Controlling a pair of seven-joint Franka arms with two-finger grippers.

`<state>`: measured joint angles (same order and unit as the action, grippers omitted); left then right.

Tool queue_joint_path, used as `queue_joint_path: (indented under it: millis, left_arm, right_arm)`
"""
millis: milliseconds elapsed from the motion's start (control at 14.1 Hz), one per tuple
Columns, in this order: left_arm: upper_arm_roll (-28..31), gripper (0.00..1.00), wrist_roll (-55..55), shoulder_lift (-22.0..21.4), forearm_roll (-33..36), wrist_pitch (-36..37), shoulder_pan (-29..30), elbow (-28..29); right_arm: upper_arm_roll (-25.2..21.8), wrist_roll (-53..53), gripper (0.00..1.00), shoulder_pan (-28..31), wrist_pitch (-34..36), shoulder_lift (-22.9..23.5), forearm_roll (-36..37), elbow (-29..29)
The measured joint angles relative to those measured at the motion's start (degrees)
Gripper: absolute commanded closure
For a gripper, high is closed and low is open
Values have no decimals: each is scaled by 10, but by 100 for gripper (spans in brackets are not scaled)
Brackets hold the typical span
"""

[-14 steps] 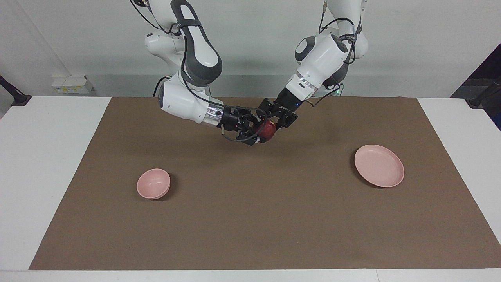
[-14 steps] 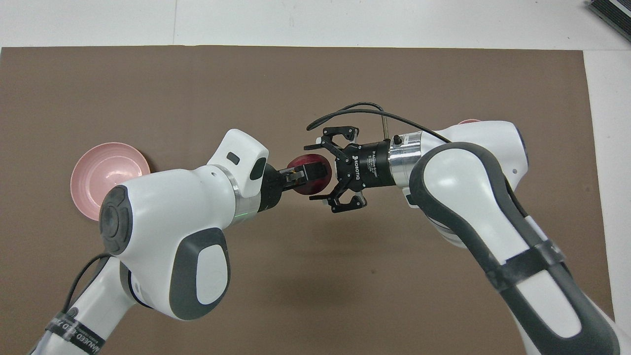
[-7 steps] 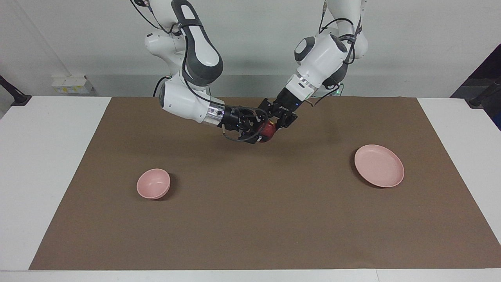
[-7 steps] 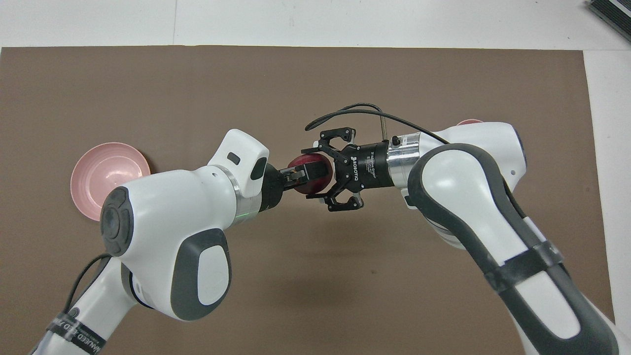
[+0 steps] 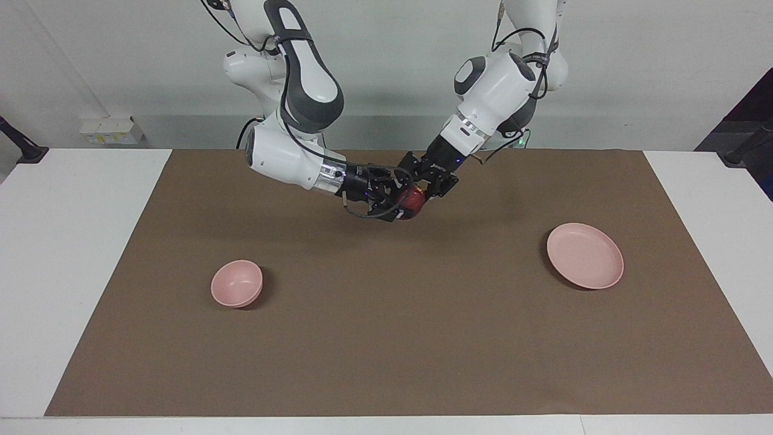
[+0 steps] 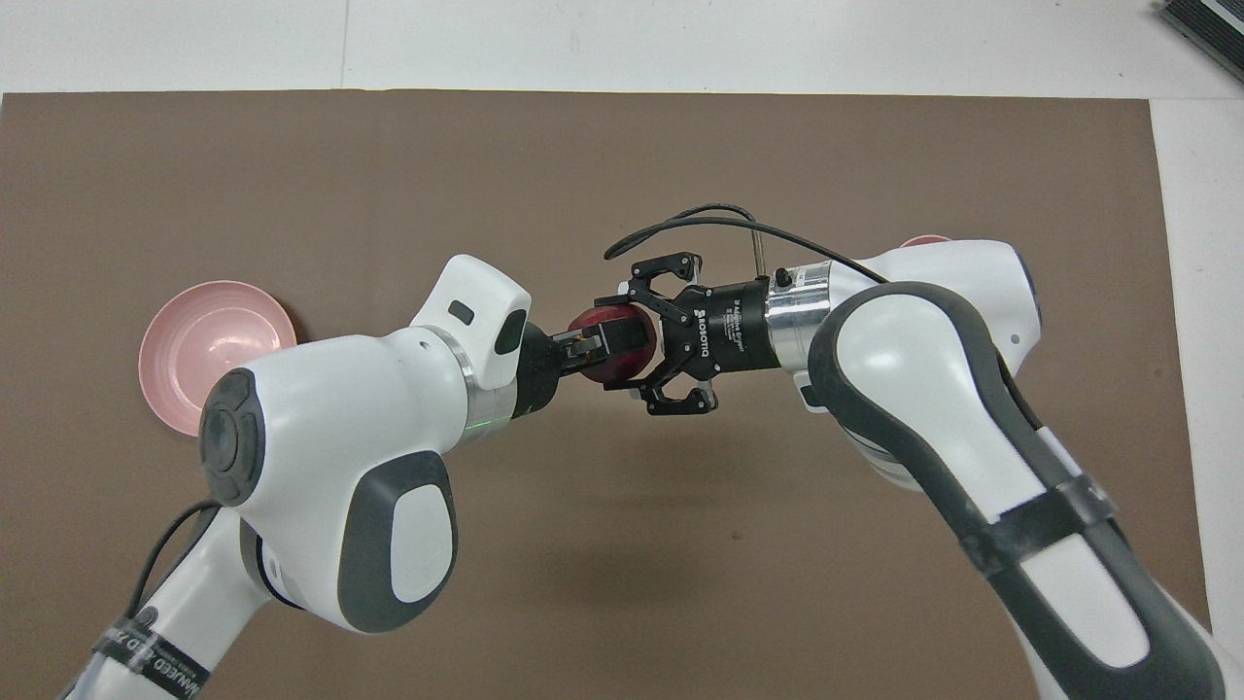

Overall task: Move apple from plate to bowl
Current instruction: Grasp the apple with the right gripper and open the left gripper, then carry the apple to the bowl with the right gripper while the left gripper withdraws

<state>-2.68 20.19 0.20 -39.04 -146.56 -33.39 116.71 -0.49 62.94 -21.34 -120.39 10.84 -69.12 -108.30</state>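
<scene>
Right gripper (image 6: 627, 345), marked "ROBOTIQ", is clamped on the glossy dark red apple (image 6: 607, 340) above mid-mat. Left gripper (image 5: 421, 194) also touches the apple; its grip cannot be told. The right arm hides most of the bowl (image 5: 237, 283). The plate (image 5: 584, 255) sits toward the left arm's end.

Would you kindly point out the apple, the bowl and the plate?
apple (image 5: 414, 199), facing view, its red skin showing between the grippers.
bowl (image 5: 237, 282), facing view, its inner hollow.
plate (image 5: 584, 255), facing view, its bare flat middle.
</scene>
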Motion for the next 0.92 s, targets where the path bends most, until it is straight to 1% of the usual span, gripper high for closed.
queue_joint_path:
  millis: [283,495,708,920]
  left_arm:
    - [3,0,7,-2,0,16,0,-4]
    - [13,0,3,-4,11,65,9,-7]
    - [17,0,-5,-11,77,157,56,-20]
    - [19,0,-52,-13,154,236,102,-36]
  right_arm:
    - [-3,-8,100,26,14,0,64,0]
    - [-4,-25,100,34,14,0,119,0]
    - [-5,-68,100,49,11,1,206,1]
    - [-7,-138,100,78,2,6,302,2]
